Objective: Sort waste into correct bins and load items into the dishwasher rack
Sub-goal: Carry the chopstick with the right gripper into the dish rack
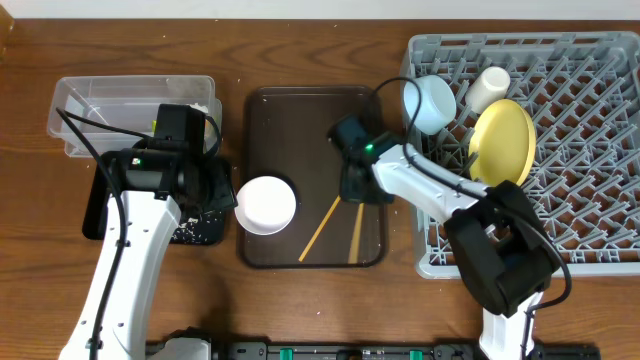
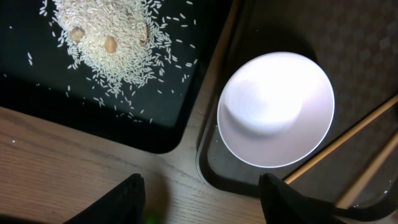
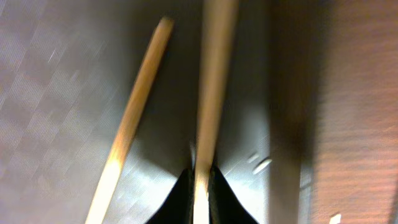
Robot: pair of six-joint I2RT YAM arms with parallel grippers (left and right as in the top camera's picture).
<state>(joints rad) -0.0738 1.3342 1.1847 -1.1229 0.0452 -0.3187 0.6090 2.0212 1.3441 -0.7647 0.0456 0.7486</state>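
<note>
My right gripper (image 1: 355, 188) (image 3: 202, 183) is shut on one wooden chopstick (image 3: 214, 81) (image 1: 356, 235) low over the brown serving tray (image 1: 265, 120). The second chopstick (image 1: 320, 230) (image 3: 132, 115) lies beside it on the tray. The white bowl (image 1: 266, 204) (image 2: 275, 109) sits on the tray's left edge. My left gripper (image 1: 215, 190) (image 2: 202, 199) is open and empty, above the table between the bowl and the black tray (image 2: 37, 93), which holds rice crumbs (image 2: 106, 43). The grey dishwasher rack (image 1: 580, 230) holds the light blue bowl (image 1: 430, 100), pale cup (image 1: 488, 88) and yellow plate (image 1: 502, 142).
The clear tub (image 1: 110, 100) stands at the back left, behind the black tray (image 1: 98, 205); my left arm hides part of both. The brown tray's raised rim lies between the white bowl and the black tray. A few white crumbs (image 3: 261, 163) lie near the held chopstick.
</note>
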